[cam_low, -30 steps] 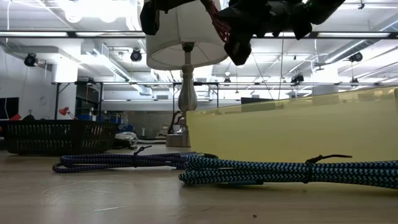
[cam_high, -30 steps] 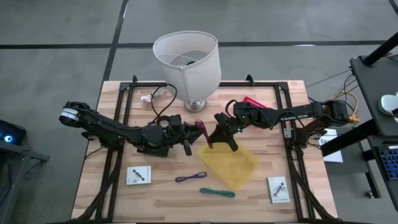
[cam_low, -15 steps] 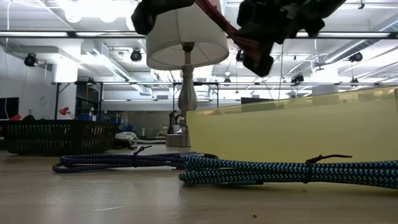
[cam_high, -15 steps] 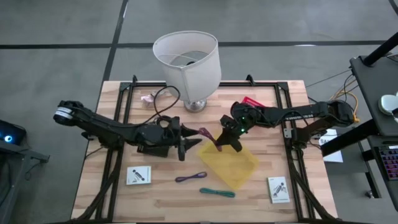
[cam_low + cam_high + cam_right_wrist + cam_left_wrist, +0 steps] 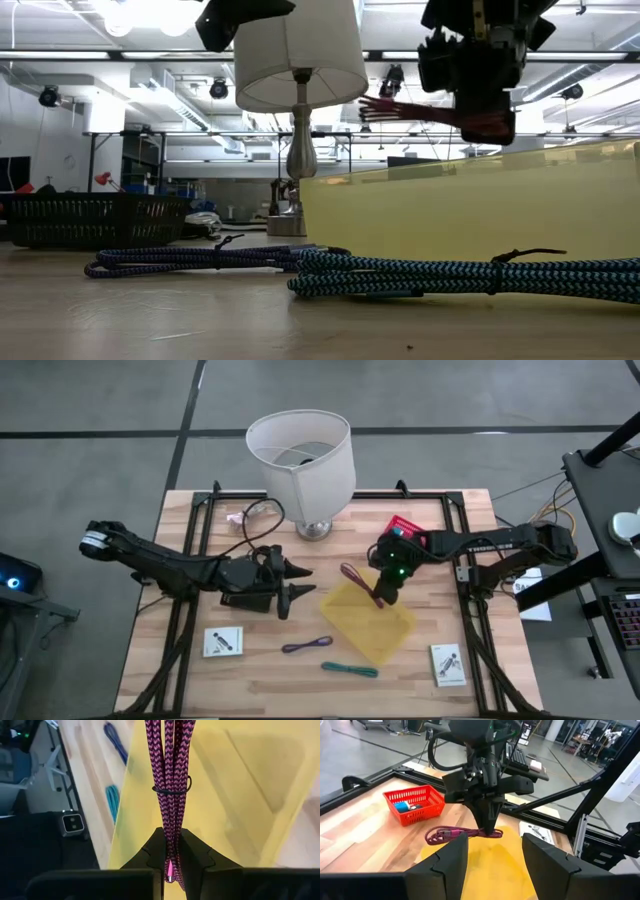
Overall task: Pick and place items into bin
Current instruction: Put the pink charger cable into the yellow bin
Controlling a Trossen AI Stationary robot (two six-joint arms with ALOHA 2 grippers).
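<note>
— Where was the maroon tie (image 5: 356,575)?

— Pinched at one end in the right gripper (image 5: 381,600), which hung over the yellow bin's (image 5: 392,642) far side; its long axis ran out level toward the left gripper (image 5: 291,586).

— And that one?

— Fingers spread, holding nothing; it waited beside the bin.

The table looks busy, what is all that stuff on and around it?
Bin: one, yellow, table centre-right.
Maroon tie: one, bundled, held over the bin's edge.
Purple tie: one, on the wood beside the bin.
Teal tie: one, just past the purple one, near the table edge.
White packets: two, flat, one at each near corner.
Lamp: one, white shade, back of the table.
Red basket: one, near the right arm.
Left claw: open, empty, beside the bin.
Right claw: shut on the maroon tie.
</note>
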